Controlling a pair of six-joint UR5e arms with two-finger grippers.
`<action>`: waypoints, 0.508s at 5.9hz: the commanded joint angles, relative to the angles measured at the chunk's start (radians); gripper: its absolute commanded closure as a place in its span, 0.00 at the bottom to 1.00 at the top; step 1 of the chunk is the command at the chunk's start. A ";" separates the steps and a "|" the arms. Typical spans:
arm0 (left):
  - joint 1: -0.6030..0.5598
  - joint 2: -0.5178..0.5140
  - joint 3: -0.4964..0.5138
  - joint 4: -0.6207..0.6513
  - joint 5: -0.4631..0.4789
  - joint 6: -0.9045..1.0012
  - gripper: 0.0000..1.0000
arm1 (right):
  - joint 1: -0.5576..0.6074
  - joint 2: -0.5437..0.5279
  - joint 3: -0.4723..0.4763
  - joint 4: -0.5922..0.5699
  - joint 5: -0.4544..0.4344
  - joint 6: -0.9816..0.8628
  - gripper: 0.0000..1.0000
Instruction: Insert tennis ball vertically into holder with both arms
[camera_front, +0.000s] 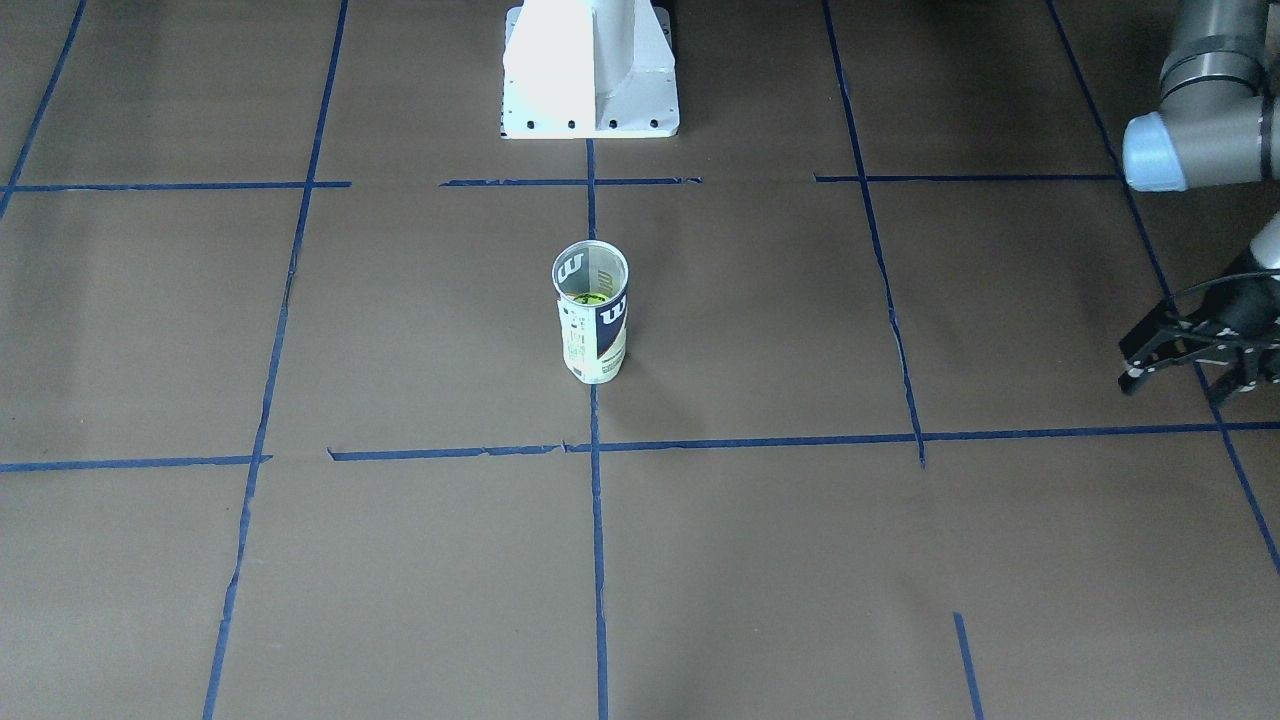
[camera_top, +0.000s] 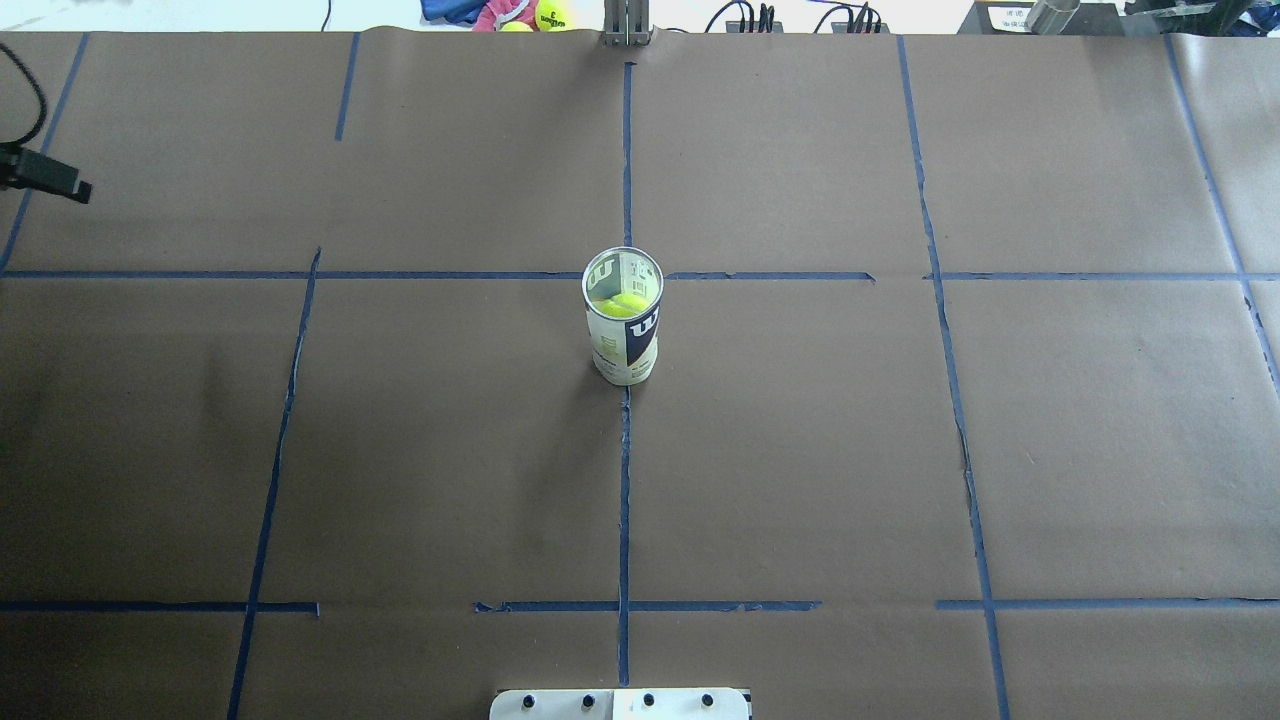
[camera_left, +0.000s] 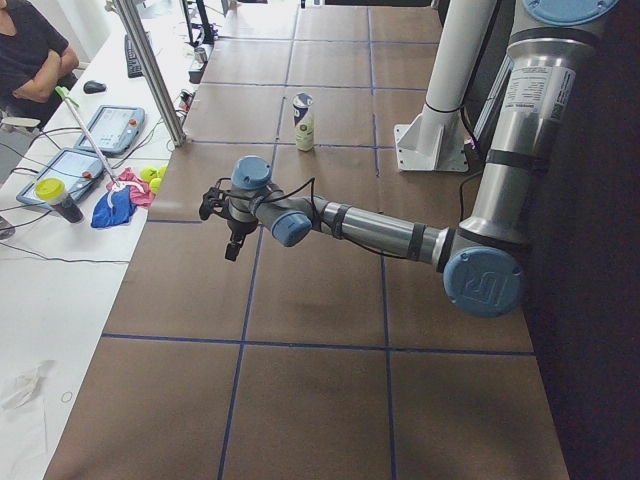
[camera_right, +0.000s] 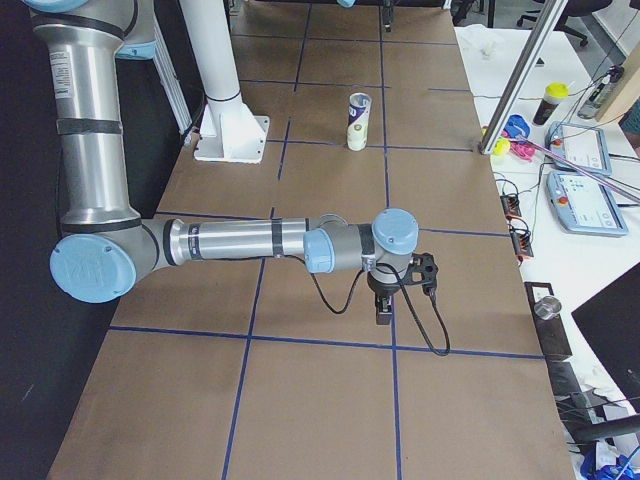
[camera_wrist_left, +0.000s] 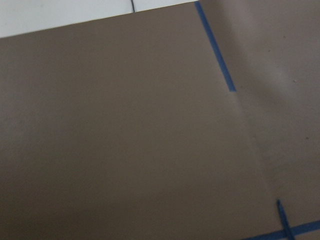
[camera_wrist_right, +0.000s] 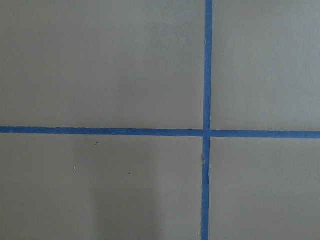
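Tennis ball (camera_top: 618, 305) sits inside the holder (camera_top: 628, 350), with yellow-green fuzz showing through the open top. Holder is upright, mouth up, around the middle of the table (camera_front: 400, 330). It stands on the centre blue tape line (camera_front: 598, 560), roughly midway between the robot-side edge and the operator-side edge, and stands on its own.

White pedestal base (camera_front: 590, 70) is at the robot-side edge, in line with the holder.

Left arm (camera_left: 380, 228) reaches out low over the table's left end. Left gripper (camera_front: 1178, 385) points down and hangs above the table toward the operator-side left corner, well apart from the holder. Its jaws are spread apart, released.

Right arm (camera_right: 230, 240) reaches out over the table's right end. Right gripper (camera_right: 383, 300) points down above the table, also well apart from the holder. Its jaws are spread apart, released.

Both wrist cameras show brown table and blue tape, and the left one also shows a strip of white past the table edge.

Past the operator-side edge is a white bench (camera_left: 40, 330) with loose yellow balls (camera_left: 152, 178), a pink and blue cloth (camera_left: 112, 210) and two tablet-like pendants (camera_left: 110, 125). A person (camera_left: 30, 50) sits at the bench's far end.
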 joint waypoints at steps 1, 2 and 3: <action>-0.142 0.101 0.005 0.119 -0.056 0.195 0.00 | 0.007 -0.039 -0.001 -0.006 0.000 -0.059 0.00; -0.296 0.099 -0.013 0.362 -0.141 0.235 0.00 | 0.011 -0.053 -0.004 -0.011 0.000 -0.089 0.00; -0.375 0.110 -0.045 0.491 -0.159 0.421 0.00 | 0.010 -0.055 -0.004 -0.011 -0.001 -0.089 0.00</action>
